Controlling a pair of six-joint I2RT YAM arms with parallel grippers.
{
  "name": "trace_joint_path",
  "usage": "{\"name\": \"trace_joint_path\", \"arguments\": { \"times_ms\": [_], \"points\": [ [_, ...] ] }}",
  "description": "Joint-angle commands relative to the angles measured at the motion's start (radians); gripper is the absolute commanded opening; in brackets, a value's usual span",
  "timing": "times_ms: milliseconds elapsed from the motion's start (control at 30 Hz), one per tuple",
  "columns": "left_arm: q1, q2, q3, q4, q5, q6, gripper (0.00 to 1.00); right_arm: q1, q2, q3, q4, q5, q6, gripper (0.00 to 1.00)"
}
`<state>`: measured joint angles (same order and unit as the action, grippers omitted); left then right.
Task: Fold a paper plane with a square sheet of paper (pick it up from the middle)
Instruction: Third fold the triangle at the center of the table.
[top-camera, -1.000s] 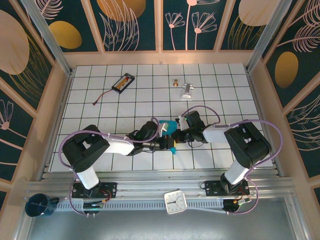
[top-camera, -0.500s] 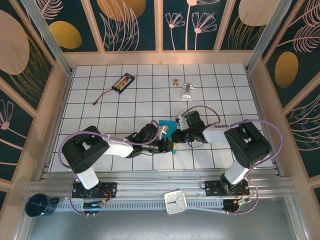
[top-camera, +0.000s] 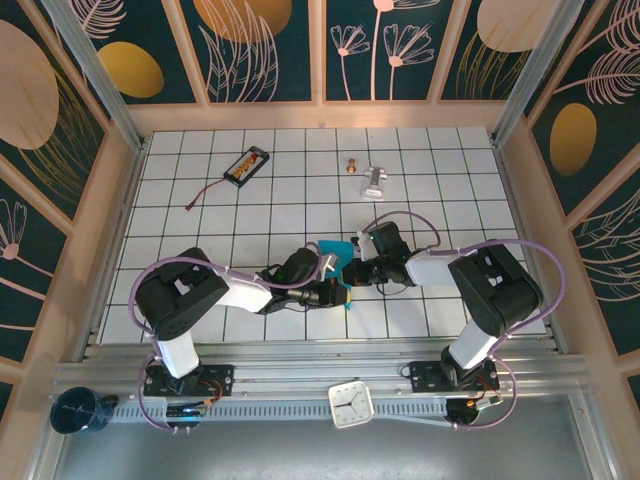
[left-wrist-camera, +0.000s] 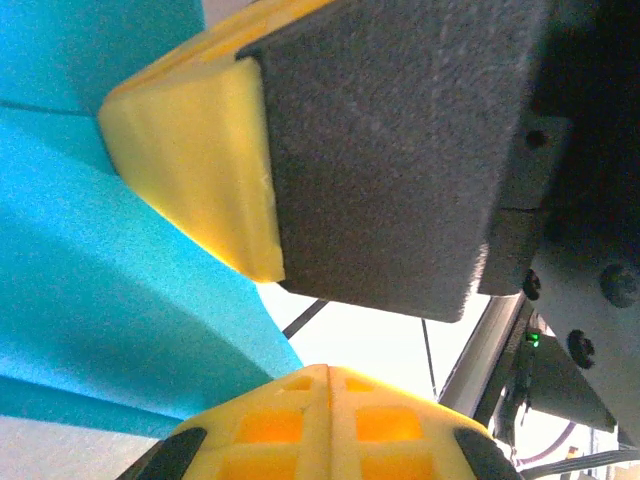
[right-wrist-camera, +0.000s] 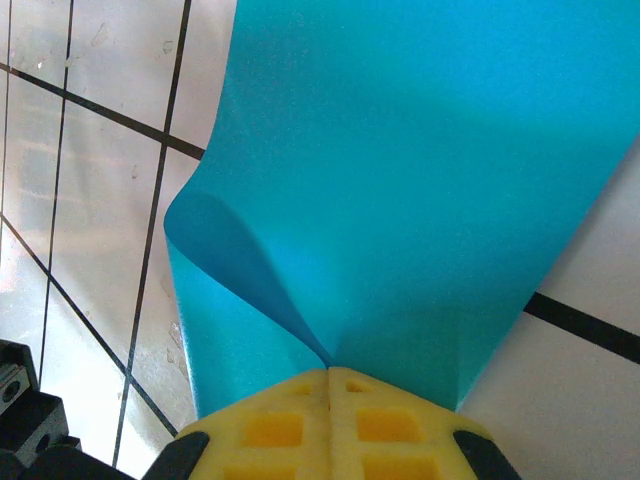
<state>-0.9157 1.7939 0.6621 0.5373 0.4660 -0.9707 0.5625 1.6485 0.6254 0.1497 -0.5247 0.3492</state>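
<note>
Nearest, on the rail between the arm bases, a small white clock (top-camera: 351, 404); its dial is too small to read; a dark blue round object (top-camera: 80, 412) sits at the left corner of the rail.

Mid-table, both arms reach inward and meet over the white grid table (top-camera: 200, 240); the square sheet of paper (right-wrist-camera: 400, 180) is held up there between them, bent and curled, not flat.

Right gripper (right-wrist-camera: 328, 372): yellow tips pressed together, pinching the sheet; the paper gathers into a crease right at the seam, one side rolling over to the left.

Left gripper (left-wrist-camera: 328, 372): tips pressed together too; teal paper runs down to them on the left, but whether it is caught between them I cannot tell.

Left wrist view alone shows a foam-padded finger (left-wrist-camera: 390, 150), yellow-edged, crossing close in front and blocking most of the scene; top view shows little of the sheet, the wrists cover it.

Farther back, well apart from the arms: a black battery pack (top-camera: 246, 165) with a trailing lead, label unreadable; a silver metal piece (top-camera: 374, 180); just beside it a small brass part (top-camera: 351, 166).

Beyond, dark walls (top-camera: 260, 45) painted with gold ovals and leaf outlines.
</note>
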Motion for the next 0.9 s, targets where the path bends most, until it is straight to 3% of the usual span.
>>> {"name": "trace_joint_path", "arguments": {
  "times_ms": [0,867],
  "points": [
    [-0.002,0.026,-0.011,-0.025,0.01,0.023,0.01,-0.001,0.046,-0.021,-0.098,0.072,-0.01,0.01],
    [-0.041,0.037,-0.023,-0.108,0.049,0.07,0.01,0.006,0.062,-0.028,-0.093,0.083,0.013,0.0]
  ]
}}
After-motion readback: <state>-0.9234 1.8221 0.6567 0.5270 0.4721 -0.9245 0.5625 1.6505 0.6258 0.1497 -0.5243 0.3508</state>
